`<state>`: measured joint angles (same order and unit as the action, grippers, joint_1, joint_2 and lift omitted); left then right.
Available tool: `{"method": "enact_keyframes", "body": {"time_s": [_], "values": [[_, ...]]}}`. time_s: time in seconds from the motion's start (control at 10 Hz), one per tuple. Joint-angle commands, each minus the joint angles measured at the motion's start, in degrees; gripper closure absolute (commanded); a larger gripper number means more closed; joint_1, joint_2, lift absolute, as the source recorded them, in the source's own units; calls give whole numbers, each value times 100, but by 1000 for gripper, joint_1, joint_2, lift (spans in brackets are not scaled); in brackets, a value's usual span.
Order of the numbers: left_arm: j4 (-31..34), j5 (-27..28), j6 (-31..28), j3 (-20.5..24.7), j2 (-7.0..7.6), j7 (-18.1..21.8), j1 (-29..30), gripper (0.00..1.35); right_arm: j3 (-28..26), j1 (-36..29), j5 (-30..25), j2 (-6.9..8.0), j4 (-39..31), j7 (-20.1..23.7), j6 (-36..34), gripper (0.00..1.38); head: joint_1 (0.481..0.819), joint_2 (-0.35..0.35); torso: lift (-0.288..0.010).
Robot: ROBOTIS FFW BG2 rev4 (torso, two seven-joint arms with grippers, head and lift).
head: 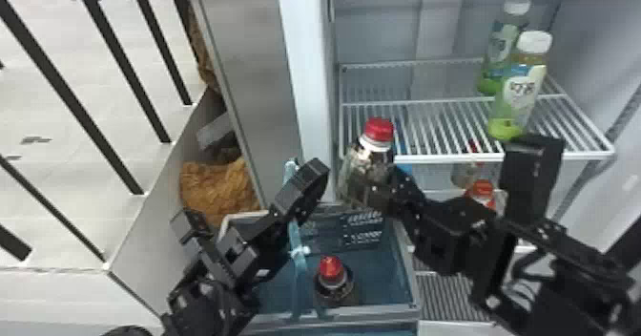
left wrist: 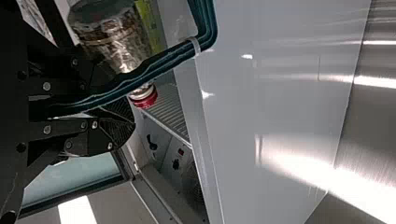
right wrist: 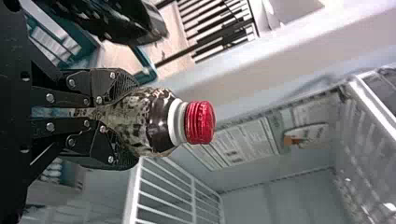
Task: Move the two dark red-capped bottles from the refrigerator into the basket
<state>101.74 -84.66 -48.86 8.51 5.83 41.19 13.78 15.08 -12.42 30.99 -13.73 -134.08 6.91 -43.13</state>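
My left gripper (head: 305, 183) is above the blue basket (head: 410, 282), and in the left wrist view that left gripper (left wrist: 122, 108) is shut on the basket's teal handle (left wrist: 159, 66). Beside it, over the basket's far right side, my right gripper (head: 388, 194) holds a dark red-capped bottle (head: 365, 161), cap up and slightly tilted. In the right wrist view the right gripper (right wrist: 133, 122) has its fingers around the bottle's body, with the red cap (right wrist: 200, 122) beyond them. A second dark red-capped bottle (head: 332, 280) stands inside the basket.
Two green bottles with white caps (head: 517, 87) stand on the fridge's wire shelf (head: 429, 156), whose front edge is close to the right arm. An orange-capped bottle (head: 481, 190) is lower down. The fridge's side wall (head: 310, 72) rises behind the left gripper.
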Motion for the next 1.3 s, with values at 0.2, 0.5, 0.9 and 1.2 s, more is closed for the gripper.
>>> {"method": "enact_keyframes", "body": {"time_s": [0.2, 0.5, 0.9, 1.2], "values": [[0, 0, 6, -6, -2, 3, 0, 1193, 80, -220, 54, -60, -127, 109, -285, 1248, 695, 153, -34], [0, 0, 6, -6, -2, 3, 0, 1193, 92, -178, 123, -51, 41, 249, -341, 438, 695, 169, -34], [0, -23, 20, -6, -11, 3, 14, 1193, -126, -389, 100, -24, -99, 302, -341, 179, 695, 166, -34], [0, -23, 34, 6, -11, 3, 14, 1193, -548, -1008, -106, -33, -437, 320, -4, 180, 695, 136, -34]]}}
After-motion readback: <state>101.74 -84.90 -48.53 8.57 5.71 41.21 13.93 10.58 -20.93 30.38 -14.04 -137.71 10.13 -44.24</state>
